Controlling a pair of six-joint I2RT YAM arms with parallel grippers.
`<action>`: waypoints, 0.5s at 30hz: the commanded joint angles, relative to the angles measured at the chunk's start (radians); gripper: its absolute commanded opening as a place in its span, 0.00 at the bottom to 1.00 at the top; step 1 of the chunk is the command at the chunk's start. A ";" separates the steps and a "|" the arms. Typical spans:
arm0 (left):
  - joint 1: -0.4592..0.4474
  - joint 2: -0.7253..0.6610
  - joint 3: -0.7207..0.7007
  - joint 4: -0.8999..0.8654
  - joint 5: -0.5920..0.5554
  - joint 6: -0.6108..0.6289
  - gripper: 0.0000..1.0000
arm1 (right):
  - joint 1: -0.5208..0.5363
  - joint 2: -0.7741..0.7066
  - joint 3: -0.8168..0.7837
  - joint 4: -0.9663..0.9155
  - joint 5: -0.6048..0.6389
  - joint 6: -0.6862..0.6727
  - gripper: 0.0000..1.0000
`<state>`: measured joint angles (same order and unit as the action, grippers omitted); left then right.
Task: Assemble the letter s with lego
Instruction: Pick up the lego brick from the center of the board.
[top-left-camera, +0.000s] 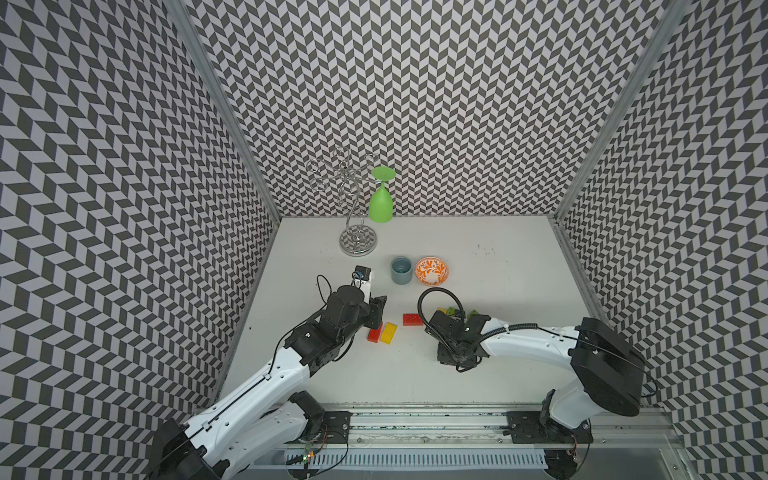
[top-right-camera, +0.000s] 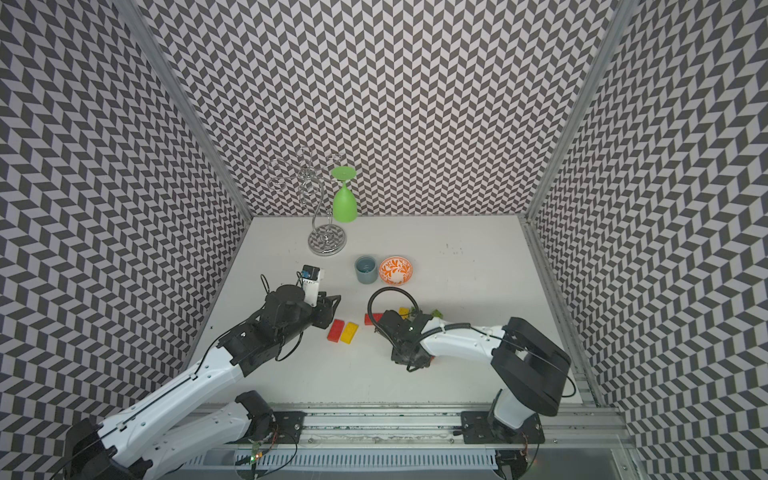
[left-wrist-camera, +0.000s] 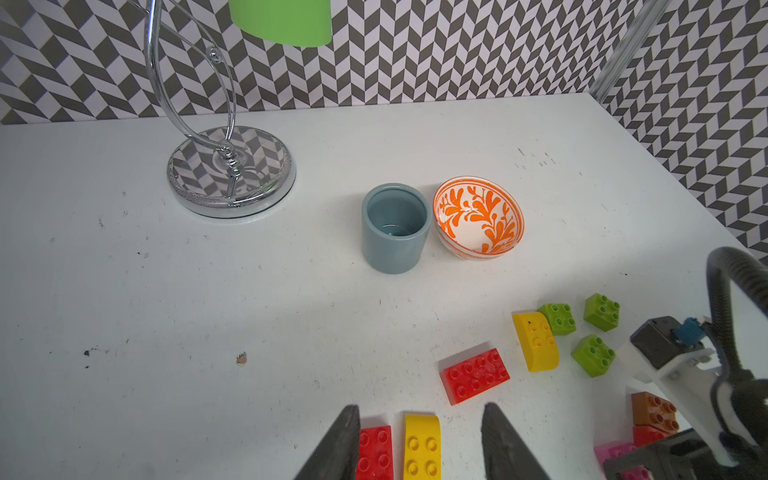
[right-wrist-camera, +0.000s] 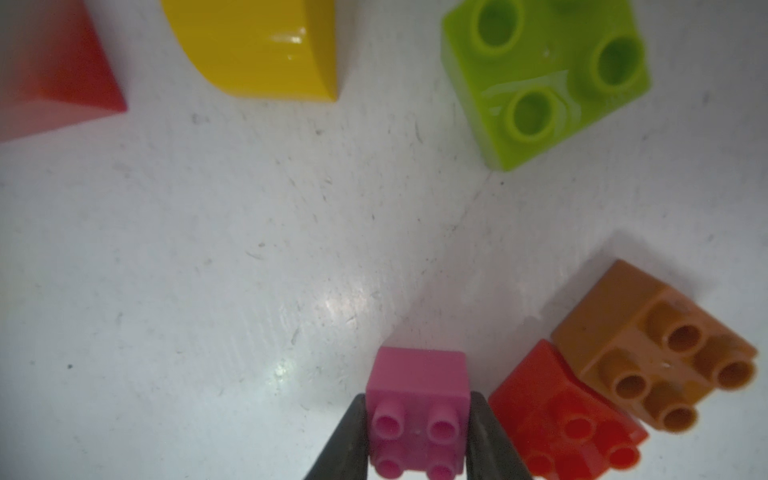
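In the right wrist view my right gripper is shut on a pink lego brick, one finger pressed to each side. Beside it lie a red brick and an orange-brown brick. Farther off are a lime green brick and a curved yellow brick. My left gripper stands open over a red brick and a yellow brick lying side by side. Another red two-by-four brick lies between the arms. Three lime bricks sit near the right wrist.
A blue-grey cup and an orange-patterned bowl stand behind the bricks. A chrome glass rack with a green glass hanging upside down stands at the back left. Patterned walls close in three sides.
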<state>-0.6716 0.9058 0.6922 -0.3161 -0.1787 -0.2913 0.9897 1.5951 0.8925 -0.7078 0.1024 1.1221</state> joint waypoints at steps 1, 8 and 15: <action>0.006 -0.002 0.007 -0.011 -0.013 -0.013 0.49 | -0.005 0.014 0.009 -0.023 0.037 0.002 0.35; 0.011 -0.025 0.021 -0.021 -0.047 -0.019 0.49 | -0.004 0.011 0.097 -0.089 0.096 -0.050 0.17; 0.152 -0.073 0.046 -0.042 -0.072 -0.066 0.46 | -0.024 0.114 0.369 -0.158 0.081 -0.184 0.11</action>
<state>-0.5507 0.8558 0.7170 -0.3382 -0.2127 -0.3313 0.9791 1.6596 1.1759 -0.8402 0.1684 1.0084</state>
